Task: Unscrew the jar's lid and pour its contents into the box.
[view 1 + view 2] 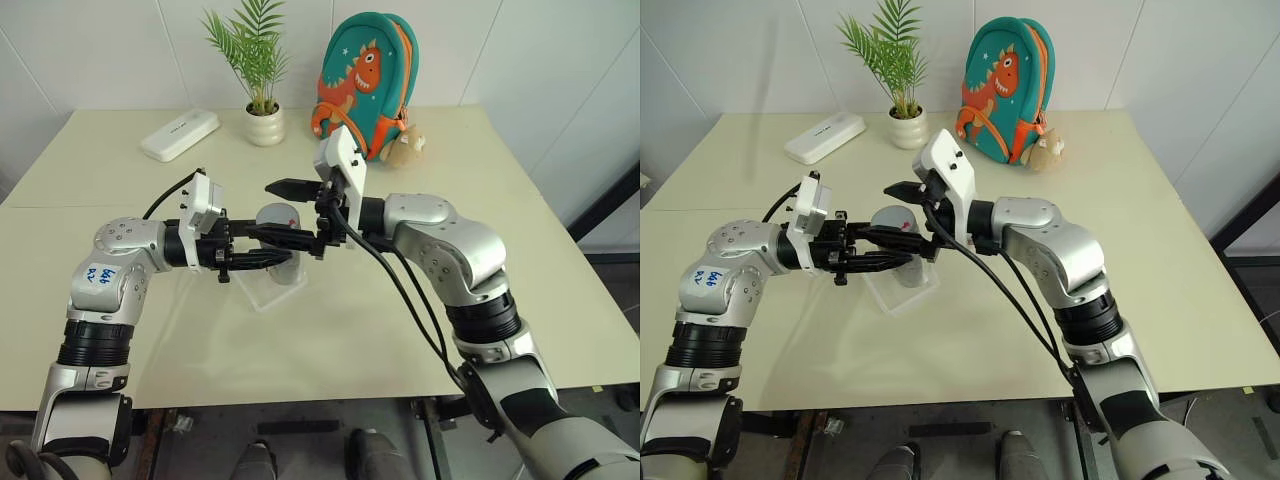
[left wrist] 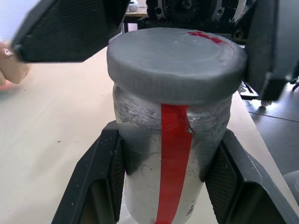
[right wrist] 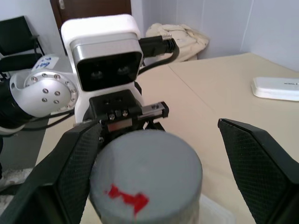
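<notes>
Now jar (image 2: 173,154) clamped in left end effector (image 2: 168,177), right end effector (image 3: 154,158) straddling lid (image 3: 145,175)

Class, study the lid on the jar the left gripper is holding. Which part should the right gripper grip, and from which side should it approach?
Grip the lid by its ribbed rim, one finger on each opposite side. It is a flat round cap overhanging the jar, so only the edge offers purchase. The left gripper clamps the body below, leaving the top free; come from above, as the open right gripper already straddles it.
</notes>
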Available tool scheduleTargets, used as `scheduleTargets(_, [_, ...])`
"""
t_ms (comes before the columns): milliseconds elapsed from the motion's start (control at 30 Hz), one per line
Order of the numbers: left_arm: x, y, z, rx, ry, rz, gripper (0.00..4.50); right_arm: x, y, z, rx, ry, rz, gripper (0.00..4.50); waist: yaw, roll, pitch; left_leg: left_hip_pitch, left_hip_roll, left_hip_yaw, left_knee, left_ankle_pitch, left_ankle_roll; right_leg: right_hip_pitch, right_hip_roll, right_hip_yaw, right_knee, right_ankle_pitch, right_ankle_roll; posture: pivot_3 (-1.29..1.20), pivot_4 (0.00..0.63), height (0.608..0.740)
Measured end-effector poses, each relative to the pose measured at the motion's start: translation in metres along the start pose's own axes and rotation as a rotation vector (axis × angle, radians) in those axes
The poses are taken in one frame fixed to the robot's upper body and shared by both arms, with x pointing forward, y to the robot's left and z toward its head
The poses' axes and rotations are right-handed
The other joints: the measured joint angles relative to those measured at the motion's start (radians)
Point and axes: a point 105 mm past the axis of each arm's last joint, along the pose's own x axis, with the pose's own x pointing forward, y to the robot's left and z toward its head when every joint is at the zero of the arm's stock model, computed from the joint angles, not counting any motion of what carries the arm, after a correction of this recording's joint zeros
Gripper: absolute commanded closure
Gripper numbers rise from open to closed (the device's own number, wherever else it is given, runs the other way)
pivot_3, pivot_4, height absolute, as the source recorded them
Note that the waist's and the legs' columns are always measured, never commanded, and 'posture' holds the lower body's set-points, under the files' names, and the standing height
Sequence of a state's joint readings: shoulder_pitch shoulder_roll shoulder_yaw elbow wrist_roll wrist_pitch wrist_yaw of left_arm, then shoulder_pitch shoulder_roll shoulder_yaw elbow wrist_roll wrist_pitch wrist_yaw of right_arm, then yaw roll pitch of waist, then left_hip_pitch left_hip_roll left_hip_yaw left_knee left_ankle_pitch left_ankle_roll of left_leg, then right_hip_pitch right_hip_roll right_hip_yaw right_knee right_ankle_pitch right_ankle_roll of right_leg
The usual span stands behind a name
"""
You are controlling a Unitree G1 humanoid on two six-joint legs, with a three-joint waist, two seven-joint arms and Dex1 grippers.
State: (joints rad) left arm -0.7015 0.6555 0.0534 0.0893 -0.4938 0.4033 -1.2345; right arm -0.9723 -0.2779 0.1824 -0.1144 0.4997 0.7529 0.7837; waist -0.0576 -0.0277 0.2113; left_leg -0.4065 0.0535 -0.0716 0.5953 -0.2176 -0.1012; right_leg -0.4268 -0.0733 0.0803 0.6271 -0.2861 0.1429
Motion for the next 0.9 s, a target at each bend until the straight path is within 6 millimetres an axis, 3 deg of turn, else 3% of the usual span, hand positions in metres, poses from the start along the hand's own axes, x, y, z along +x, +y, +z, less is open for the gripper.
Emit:
scheduleTargets(167, [0.0,0.001,-0.001,-0.004,0.002,0.005,2.56,-0.018,-0.001,0.002,-0.008,0.03,-0.024,0.35,0.001,0.0,0.0,0.0,0.0,0.0,0.0,0.0,0.0,0.0,0.0,0.0,0.0,0.0,0.0,0.0,0.15,0.74])
scheduleTargets(300, [0.0,0.0,-0.001,-0.003,0.001,-0.005,2.56,-0.039,-0.015,0.008,-0.014,0.041,-0.114,0.35,0.002,0.0,0.0,0.0,0.0,0.0,0.0,0.0,0.0,0.0,0.0,0.0,-0.001,0.0,0.0,0.0,0.15,0.74])
scheduleTargets(367, [0.0,-0.001,-0.001,-0.003,0.001,-0.009,2.56,-0.043,-0.011,0.01,-0.002,0.037,-0.103,0.35,0.0,0.0,0.0,0.0,0.0,0.0,0.0,0.0,0.0,0.0,0.0,0.001,-0.001,0.0,0.0,0.0,0.15,0.74])
scheduleTargets(600, [0.001,-0.001,-0.003,-0.006,-0.006,-0.014,2.56,-0.036,0.004,0.017,0.021,-0.004,-0.041,0.35,-0.001,0.0,0.0,0.0,0.0,0.001,0.0,0.0,0.0,0.0,0.0,0.002,0.0,0.0,0.0,0.0,0.15,0.74])
scheduleTargets(767, [0.003,-0.001,-0.008,-0.029,-0.01,-0.03,2.56,-0.01,-0.004,0.025,0.037,-0.069,-0.08,0.35,-0.002,0.0,0.0,0.0,0.0,0.001,0.0,0.0,0.001,-0.001,0.001,0.002,0.0,0.0,0.0,0.0,0.15,0.74])
scheduleTargets(900, [0.007,-0.001,-0.004,-0.013,-0.011,-0.047,2.56,0.008,-0.004,0.012,0.066,-0.054,-0.084,0.35,0.001,0.0,0.0,0.0,0.0,0.001,0.0,0.0,0.001,-0.001,0.001,0.002,0.0,0.0,0.0,0.0,0.15,0.74])
